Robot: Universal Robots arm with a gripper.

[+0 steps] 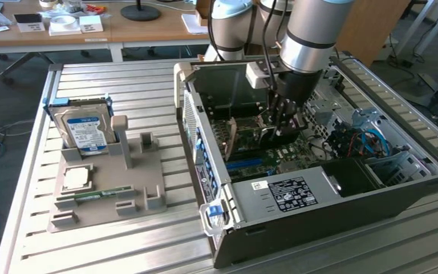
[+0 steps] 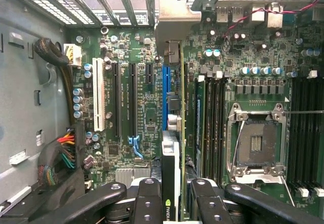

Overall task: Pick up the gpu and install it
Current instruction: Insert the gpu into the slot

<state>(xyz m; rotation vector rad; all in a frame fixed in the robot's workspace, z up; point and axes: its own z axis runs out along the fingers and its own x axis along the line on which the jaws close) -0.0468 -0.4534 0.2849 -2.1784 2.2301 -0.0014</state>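
My gripper (image 1: 282,121) is down inside the open computer case (image 1: 203,142), shut on the gpu (image 1: 266,136), which stands on edge above the motherboard. In the wrist view the gpu (image 2: 171,176) appears edge-on between my black fingers (image 2: 146,201), its dark face and green board running away from the gripper (image 2: 173,203). Its silver end bracket (image 2: 174,29) sits at the case's rear slot openings. The card lies along the blue expansion slot (image 2: 165,89); I cannot tell whether it is pressed into the slot.
On the motherboard are black expansion slots (image 2: 124,97), a white slot (image 2: 98,100), memory slots (image 2: 210,122) and a CPU socket (image 2: 255,143). Cable bundles (image 2: 58,155) lie beside them. Outside the case, a grey fixture (image 1: 105,208) holds a hard drive (image 1: 84,131), a CPU (image 1: 77,178) and a memory stick (image 1: 97,196).
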